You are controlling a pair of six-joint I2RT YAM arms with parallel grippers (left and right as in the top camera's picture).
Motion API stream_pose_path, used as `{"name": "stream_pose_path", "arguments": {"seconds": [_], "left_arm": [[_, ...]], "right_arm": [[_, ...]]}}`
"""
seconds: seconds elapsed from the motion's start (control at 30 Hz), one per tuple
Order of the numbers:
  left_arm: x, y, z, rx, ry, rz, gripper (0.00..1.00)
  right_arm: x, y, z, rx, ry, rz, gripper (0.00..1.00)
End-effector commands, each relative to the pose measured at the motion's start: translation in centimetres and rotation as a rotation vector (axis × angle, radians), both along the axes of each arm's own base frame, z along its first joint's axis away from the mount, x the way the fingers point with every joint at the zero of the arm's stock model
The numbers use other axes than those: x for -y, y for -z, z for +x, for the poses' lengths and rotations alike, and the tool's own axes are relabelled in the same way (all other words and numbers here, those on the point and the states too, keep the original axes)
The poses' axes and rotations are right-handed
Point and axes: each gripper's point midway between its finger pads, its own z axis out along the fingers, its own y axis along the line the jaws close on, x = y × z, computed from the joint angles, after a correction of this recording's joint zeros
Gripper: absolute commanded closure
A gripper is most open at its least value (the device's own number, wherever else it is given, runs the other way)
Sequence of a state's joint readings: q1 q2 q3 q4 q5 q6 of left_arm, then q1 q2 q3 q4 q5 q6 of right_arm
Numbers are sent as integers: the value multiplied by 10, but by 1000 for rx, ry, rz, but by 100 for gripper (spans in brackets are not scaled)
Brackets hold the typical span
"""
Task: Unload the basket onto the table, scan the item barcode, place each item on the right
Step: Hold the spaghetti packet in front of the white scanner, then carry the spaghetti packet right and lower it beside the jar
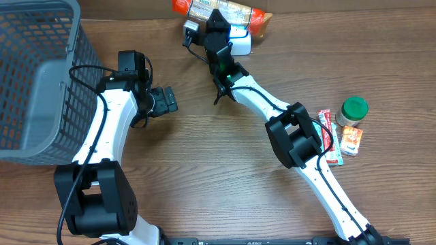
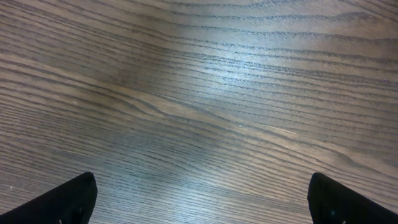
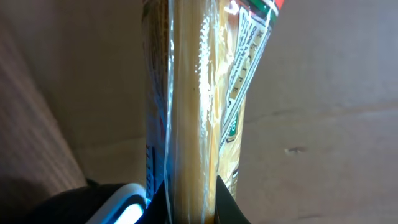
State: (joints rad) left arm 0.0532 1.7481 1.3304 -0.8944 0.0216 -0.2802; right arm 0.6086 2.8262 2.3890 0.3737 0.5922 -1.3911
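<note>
One-handed, with right end effector (image 3: 189, 210) clamped on the spaghetti packet (image 3: 189, 93), roll its barcode toward the lit scanner (image 3: 121, 210) just beside the grip; leave left end effector (image 1: 165, 101) spread.

The wooden table (image 1: 204, 170) carries a basket (image 1: 41, 41), green-lidded jar (image 1: 353, 111) and packets (image 1: 351, 141).

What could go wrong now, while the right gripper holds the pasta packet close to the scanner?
1. The right gripper pinches the pasta packet on smooth, shiny film, so the packet could slip out.
2. The film glares and wrinkles beside the scanner, so the scan may fail.
</note>
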Motion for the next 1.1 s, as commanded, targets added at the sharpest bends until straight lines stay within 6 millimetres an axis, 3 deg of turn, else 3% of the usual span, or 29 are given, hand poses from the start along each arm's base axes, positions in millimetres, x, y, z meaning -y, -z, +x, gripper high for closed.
{"name": "stream_pose_path", "arguments": {"seconds": [0.0, 0.23, 0.4, 0.53, 0.6, 0.77, 0.9, 1.0, 1.07], "left_arm": [[-1, -12, 4, 35, 17, 13, 0], [-1, -12, 4, 35, 17, 13, 0], [-1, -12, 4, 35, 17, 13, 0], [-1, -12, 4, 35, 17, 13, 0], [-1, -12, 4, 35, 17, 13, 0], [-1, -12, 4, 35, 17, 13, 0], [-1, -12, 4, 35, 17, 13, 0], [-1, -12, 4, 35, 17, 13, 0], [-1, -12, 4, 35, 17, 13, 0]], "right_arm": [[13, -77, -6, 124, 73, 132, 97], [26, -152, -22, 125, 93, 299, 97], [37, -196, -51, 13, 114, 411, 97], [65, -228, -86, -109, 162, 595, 97], [84, -233, -105, -180, 212, 691, 97], [125, -205, -158, -485, 331, 862, 97], [139, -144, -204, -947, 386, 959, 97], [149, -111, -229, -1196, 429, 995, 97], [166, -86, -242, -1306, 541, 1037, 96]]}}
